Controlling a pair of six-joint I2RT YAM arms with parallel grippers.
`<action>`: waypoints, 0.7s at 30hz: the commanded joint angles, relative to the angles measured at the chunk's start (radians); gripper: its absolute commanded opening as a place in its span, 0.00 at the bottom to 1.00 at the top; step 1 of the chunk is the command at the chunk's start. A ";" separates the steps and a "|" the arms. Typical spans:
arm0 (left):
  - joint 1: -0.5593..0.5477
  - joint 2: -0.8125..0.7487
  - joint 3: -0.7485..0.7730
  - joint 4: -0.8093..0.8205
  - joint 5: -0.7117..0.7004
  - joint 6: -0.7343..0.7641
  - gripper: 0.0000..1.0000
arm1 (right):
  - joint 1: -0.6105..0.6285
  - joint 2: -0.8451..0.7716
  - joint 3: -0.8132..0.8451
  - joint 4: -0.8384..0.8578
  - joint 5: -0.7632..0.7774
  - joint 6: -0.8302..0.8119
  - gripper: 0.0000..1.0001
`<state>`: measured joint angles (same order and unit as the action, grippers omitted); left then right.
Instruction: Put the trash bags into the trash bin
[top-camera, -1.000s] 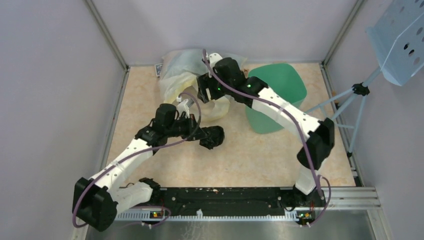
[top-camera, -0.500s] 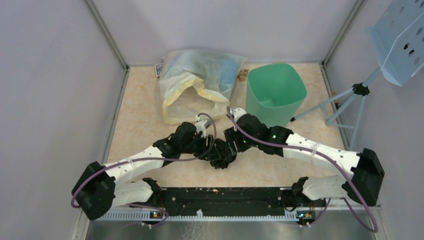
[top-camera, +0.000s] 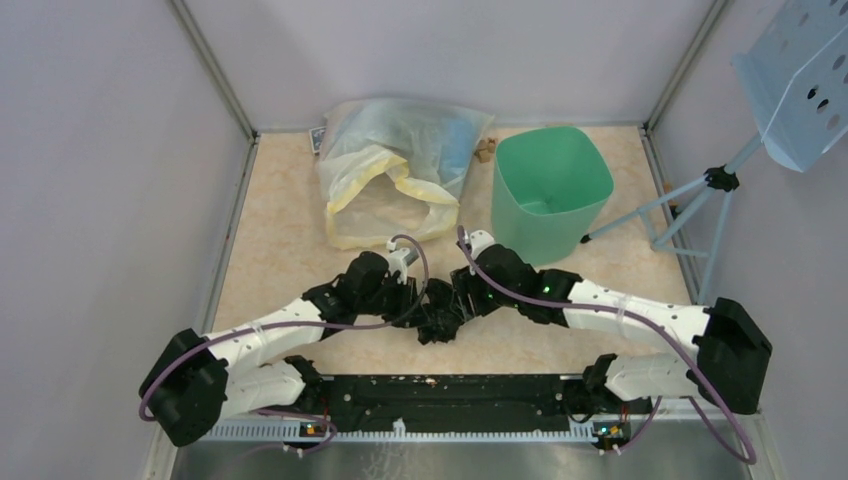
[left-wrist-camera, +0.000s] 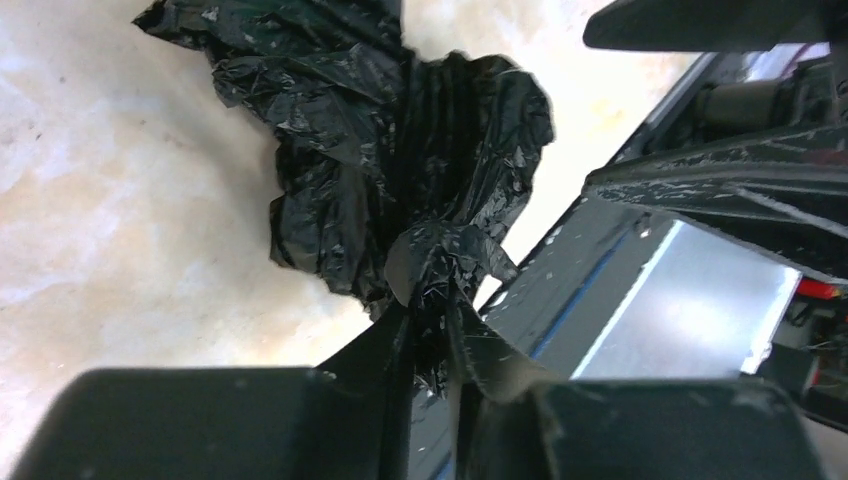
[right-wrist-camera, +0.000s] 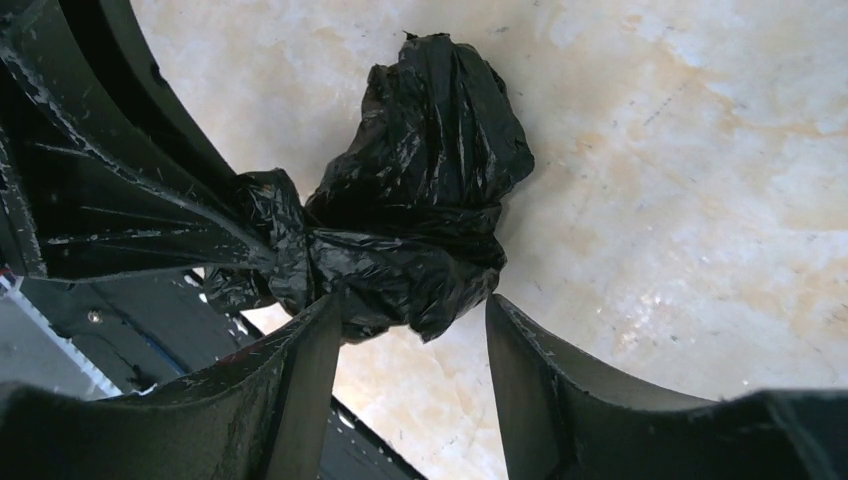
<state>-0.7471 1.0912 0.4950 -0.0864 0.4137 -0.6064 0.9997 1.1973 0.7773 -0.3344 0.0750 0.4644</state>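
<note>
Right gripper (right-wrist-camera: 412, 305), newly swung in, open around black trash bag (right-wrist-camera: 430, 170) pinched by left gripper (left-wrist-camera: 430, 330); apparently handover toward trash bin (top-camera: 530, 235).

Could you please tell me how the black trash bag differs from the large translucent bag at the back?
The black bag is small, opaque and bunched; the translucent bag is far larger and shows blue contents. The left gripper pinches the black bag; the translucent bag lies untouched beside the green bin. Both are crinkled plastic, outside the bin.
</note>
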 joint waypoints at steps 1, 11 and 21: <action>-0.004 0.002 -0.023 0.016 -0.011 0.003 0.15 | 0.017 0.051 -0.034 0.160 -0.058 -0.017 0.55; -0.005 0.017 -0.045 0.015 -0.008 0.020 0.14 | 0.027 0.110 -0.040 0.136 0.017 -0.010 0.00; 0.079 -0.216 -0.016 -0.046 -0.022 -0.075 0.67 | 0.027 -0.014 -0.111 0.165 -0.024 -0.131 0.00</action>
<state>-0.7307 0.9733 0.4557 -0.1455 0.3912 -0.6273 1.0145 1.2495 0.7059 -0.2226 0.0998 0.4053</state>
